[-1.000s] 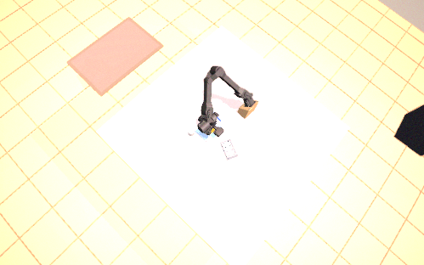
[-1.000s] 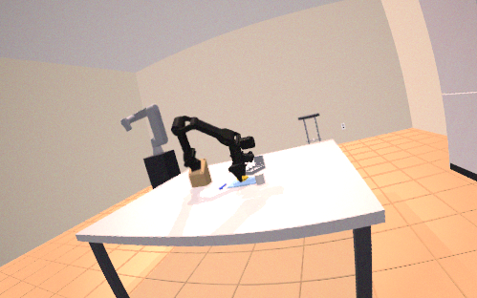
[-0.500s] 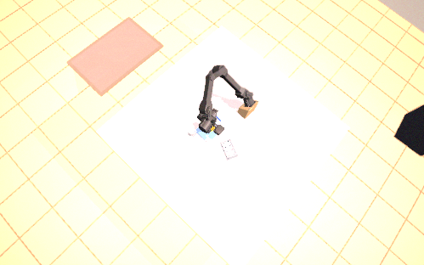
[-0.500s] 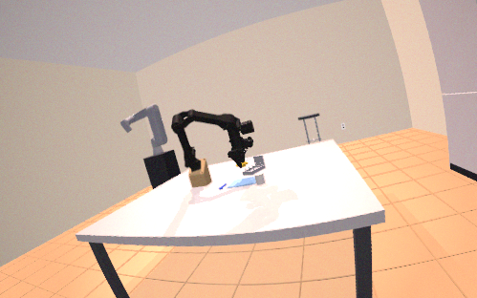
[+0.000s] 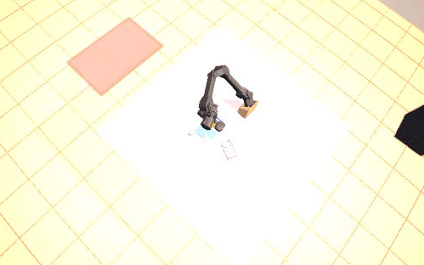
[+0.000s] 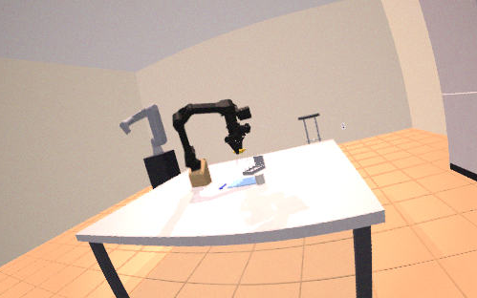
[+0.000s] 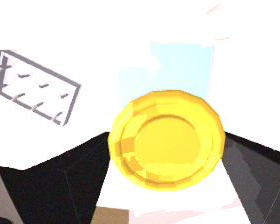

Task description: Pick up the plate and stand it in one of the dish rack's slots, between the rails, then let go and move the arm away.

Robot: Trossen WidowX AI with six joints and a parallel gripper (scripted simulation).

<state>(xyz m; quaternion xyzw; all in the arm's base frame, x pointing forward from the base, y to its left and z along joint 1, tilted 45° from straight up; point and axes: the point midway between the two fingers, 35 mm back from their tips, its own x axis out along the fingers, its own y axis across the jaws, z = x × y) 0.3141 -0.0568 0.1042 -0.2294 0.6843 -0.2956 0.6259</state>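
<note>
One yellow plate (image 7: 167,140) fills the middle of the wrist view, clamped between the two dark fingers of the gripper (image 7: 167,156), its face turned toward the camera. Left of it in that view lies the dish rack (image 7: 36,94), a pale wire frame with short rails, flat on the white table (image 7: 244,43) and well apart from the plate. Behind the plate, farther off, a light blue mat (image 7: 180,66) lies on the table top.

In the exterior view the black arm (image 6: 198,111) rises from its tan base block (image 6: 200,174) at the left, arches over and hangs the gripper (image 6: 235,145) well above the table, with a speck of yellow at its tip. Below and to the right sits the dish rack (image 6: 254,165), and the blue mat (image 6: 241,182) lies just in front of it; a small blue utensil (image 6: 222,186), perhaps a spoon, lies left of the mat.

From the top view the gripper (image 5: 211,123) hovers over the mat (image 5: 204,132), with the rack (image 5: 228,149) near, to its right.
</note>
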